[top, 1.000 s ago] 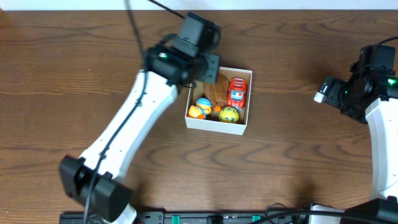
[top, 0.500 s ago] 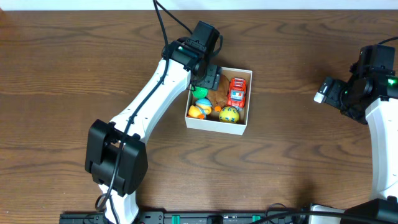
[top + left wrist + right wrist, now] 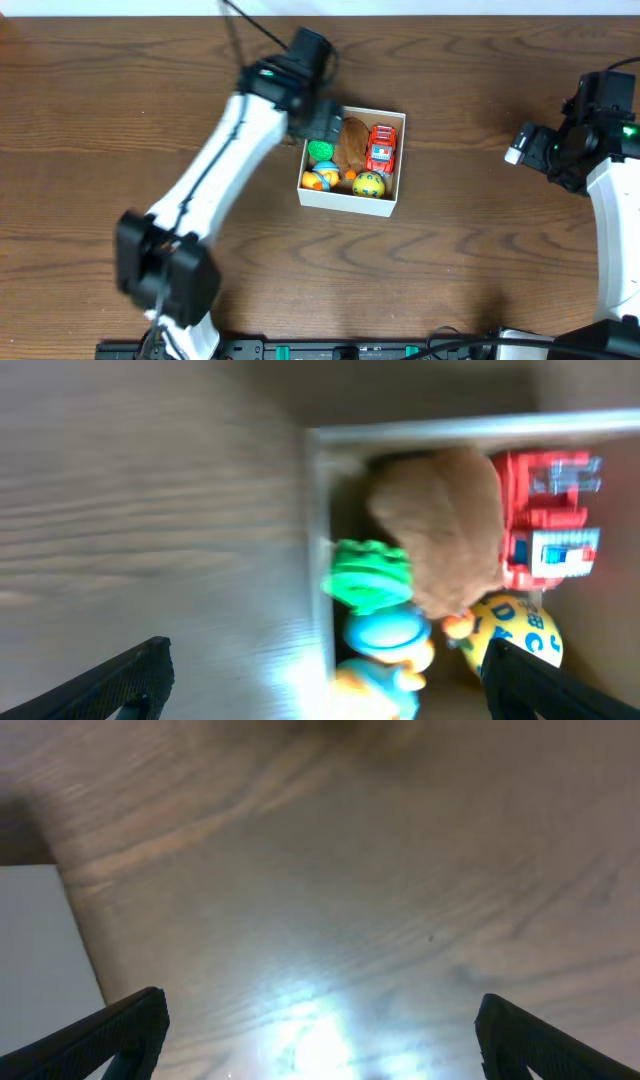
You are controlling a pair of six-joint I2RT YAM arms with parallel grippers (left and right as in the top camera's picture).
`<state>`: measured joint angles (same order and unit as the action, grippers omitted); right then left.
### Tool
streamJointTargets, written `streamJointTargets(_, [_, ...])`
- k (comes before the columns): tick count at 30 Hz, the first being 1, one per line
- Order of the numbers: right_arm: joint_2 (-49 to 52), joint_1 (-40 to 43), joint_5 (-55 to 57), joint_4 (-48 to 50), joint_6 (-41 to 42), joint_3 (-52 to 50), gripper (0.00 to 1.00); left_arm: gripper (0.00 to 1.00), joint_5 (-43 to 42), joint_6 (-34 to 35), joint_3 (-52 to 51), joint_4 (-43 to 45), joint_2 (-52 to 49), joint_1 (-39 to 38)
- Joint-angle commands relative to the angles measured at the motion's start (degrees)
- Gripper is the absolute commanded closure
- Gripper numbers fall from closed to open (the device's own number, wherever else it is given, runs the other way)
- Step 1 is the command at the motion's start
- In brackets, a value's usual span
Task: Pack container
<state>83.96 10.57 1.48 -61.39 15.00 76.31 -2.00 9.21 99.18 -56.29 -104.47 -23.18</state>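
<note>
Centre-table, a bit toward the far edge: container sits flat with its open side up.
- **Contents:** five toys inside.
  - green toy
  - brown plush
  - red truck
  - yellow lettered ball
  - blue-and-orange toy, blurred in the wrist view, so no better name
- **Left gripper**: over the box's far-left corner. Wrist view shows the fingers spread wide across the left wall, nothing between them. Empty.
- **Right gripper**: well apart at the right side, fingers spread over bare wood table. Also empty.
- **Progress:** overhead shows no loose toys outside the box, so my read is that loading is done or nearly done. Tan floor is mostly covered. No lid or flaps visible, so I can't tell if a closing step remains.
</note>
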Motion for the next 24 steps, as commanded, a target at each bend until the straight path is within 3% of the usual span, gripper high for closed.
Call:
streamJointTargets(1, [-1.6,-4.9,0.1,1.9,-4.1,0.2,0.01,0.02,1.7,0.9,0.1,-1.0,7.0,5.5])
streamJointTargets(12, [-2.5,-20.2,4.5,11.6,-4.7,0.4,0.01,0.02,1.6,0.9,0.0,-5.9,11.9,22.1])
streamJointTargets(13, [-2.1,-20.4,4.5,12.4,-3.7,0.4,0.07,0.02,1.6,0.9,0.0,-6.5,11.8,22.6])
streamJointTargets(15, [-0.8,-20.2,5.0,13.0,-0.8,0.4,0.44,0.02,1.6,0.9,0.0,-7.1,11.8,23.3])
streamJointTargets(16, [0.1,-20.0,5.5,13.0,1.1,0.4,0.57,0.02,1.6,0.9,0.0,-7.1,11.8,23.6])
streamJointTargets(19, [3.9,-20.0,5.5,13.1,3.2,0.3,0.66,0.02,1.6,0.9,0.0,-7.1,11.8,23.6])
streamJointTargets(22, [9.4,-20.3,4.0,14.2,3.2,0.3,0.96,0.02,1.6,0.9,0.0,-7.1,11.8,23.6])
streamJointTargets(24, [13.1,-20.4,2.2,15.6,3.2,0.3,0.99,0.02,1.6,0.9,0.0,-7.1,11.6,23.6])
